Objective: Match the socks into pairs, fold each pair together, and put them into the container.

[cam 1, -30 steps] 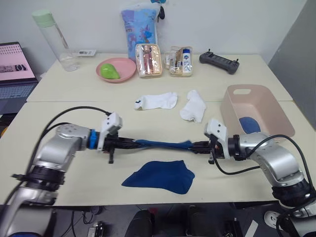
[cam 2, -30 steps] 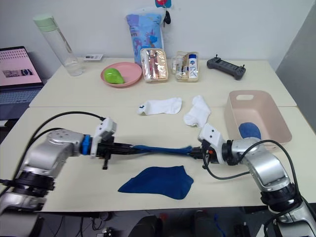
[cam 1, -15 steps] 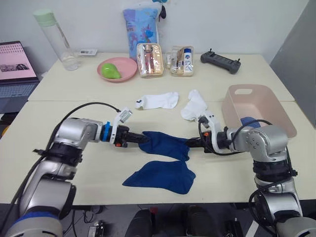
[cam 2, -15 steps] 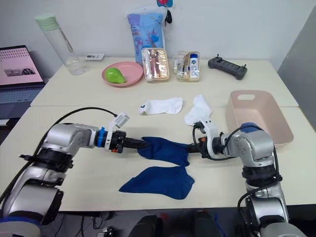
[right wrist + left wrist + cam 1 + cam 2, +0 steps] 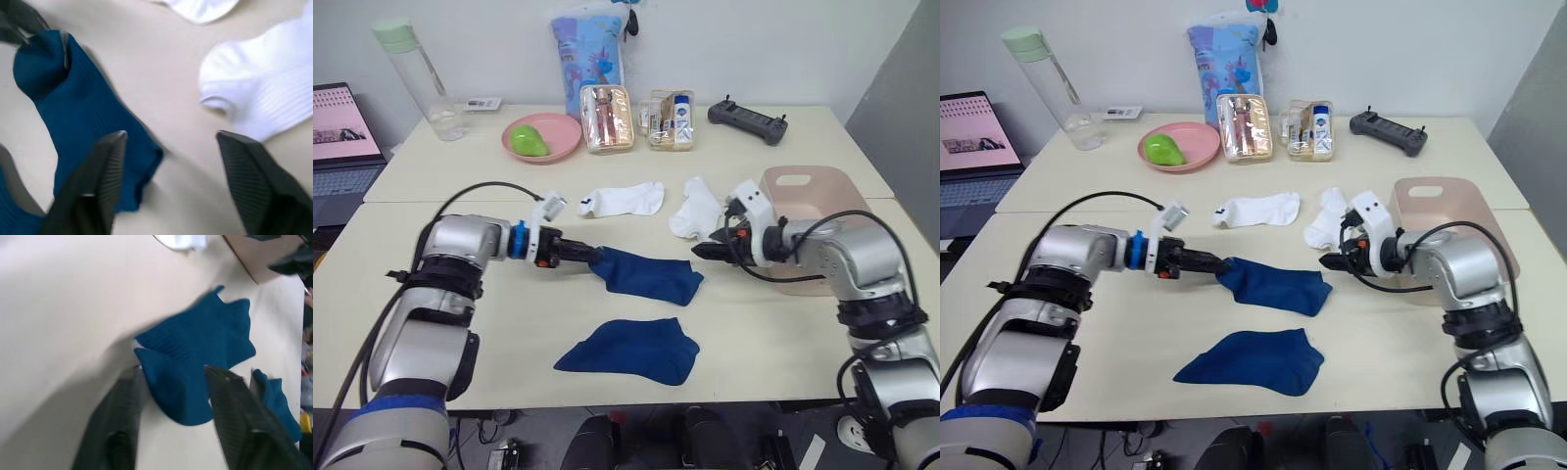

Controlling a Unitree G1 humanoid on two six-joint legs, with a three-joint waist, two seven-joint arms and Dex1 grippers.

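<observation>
Left wrist view: left tool (image 5: 171, 382) is open at a blue sock (image 5: 646, 274) mid-counter (image 5: 509, 343); right tool (image 5: 168, 147) gapes wide, empty.

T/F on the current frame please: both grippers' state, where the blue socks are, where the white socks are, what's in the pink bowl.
1. The left gripper is open at one end of the upper blue sock. True.
2. The right gripper is shut on that sock's other end. False: it is open and clear of the sock.
3. The lower blue sock lies loose on the table, touched by neither gripper. True.
4. Both white socks are inside the pink tub. False: they lie on the table, left of the tub.
5. The round pink bowl holds a green object. True.
</observation>
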